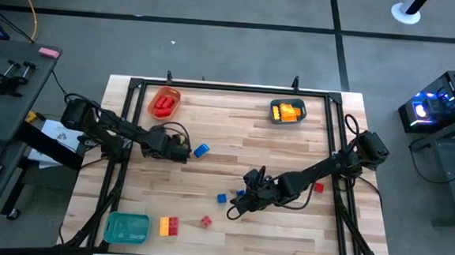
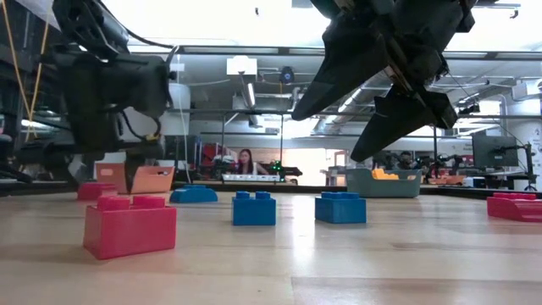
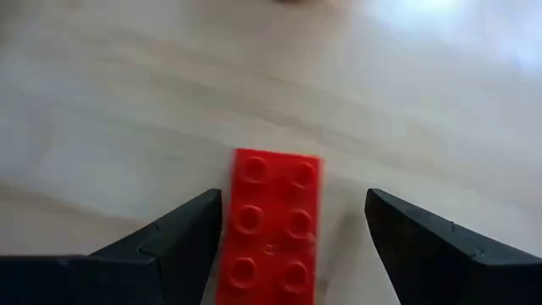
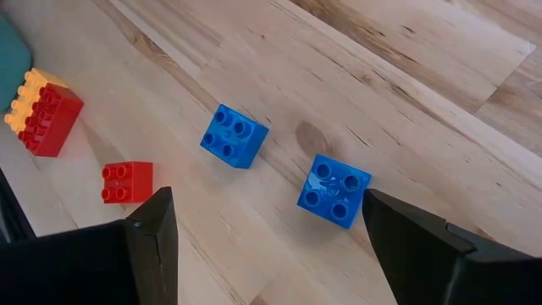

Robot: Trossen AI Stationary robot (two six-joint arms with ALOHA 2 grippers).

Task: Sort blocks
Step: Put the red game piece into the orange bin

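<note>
In the high view the left gripper (image 1: 180,150) sits left of centre, just below the orange tray (image 1: 164,103) at upper left, which holds red blocks. Its wrist view shows the fingers (image 3: 182,246) spread wide with a long red brick (image 3: 273,229) lying on the wood between them, closer to one finger and not pinched. A blue block (image 1: 201,150) lies just to the right of that gripper in the high view. The right gripper (image 1: 239,204) is lower centre, fingers also spread; its wrist view shows two blue blocks on the table ahead of it, one (image 4: 334,191) near the gap between the fingers, the other (image 4: 234,135) a little farther off, with a small red block (image 4: 127,182) and a joined red-and-yellow piece (image 4: 44,112) toward the frame's left. In the high view a grey tray (image 1: 287,112) at upper right holds yellow blocks, a green tray (image 1: 126,228) lies at lower left, and another red block (image 1: 318,188) lies just right of the right arm.
</note>
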